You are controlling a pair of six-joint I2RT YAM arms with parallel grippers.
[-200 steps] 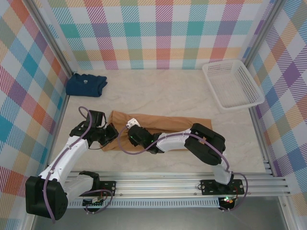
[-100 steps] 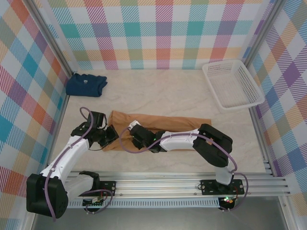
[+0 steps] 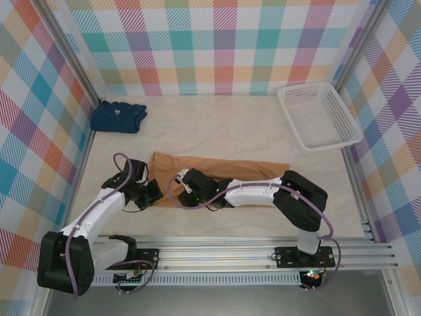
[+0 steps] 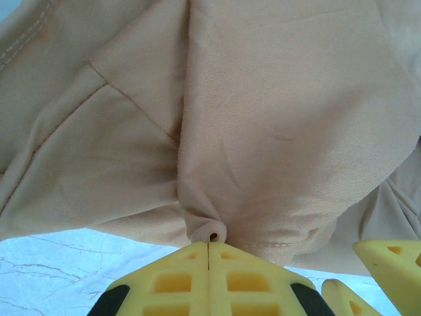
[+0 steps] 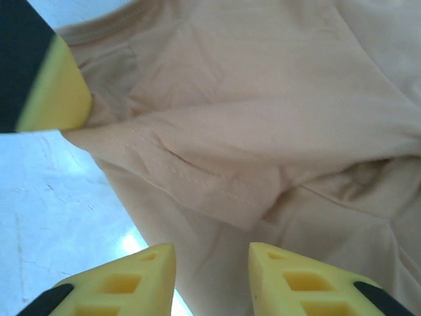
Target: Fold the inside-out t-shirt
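Centrally, tan inside-out t-shirt (image 3: 253, 170) partly folded into a long strip; left gripper (image 4: 209, 245) clamped on its fold; right gripper (image 5: 212, 260) jaws apart over hem; navy shirt (image 3: 118, 116) upper left, mark illegible; open tabletop (image 3: 217, 125) between.

Bright, even light from above in the top view — shadows on the table (image 3: 230, 125) are short and soft, focus sharp. The wrist views look washed out: bare table glares bluish-white, the t-shirt (image 4: 263, 131) shows gentle fold shadows, and the close yellow fingertips (image 5: 118, 283) blur slightly
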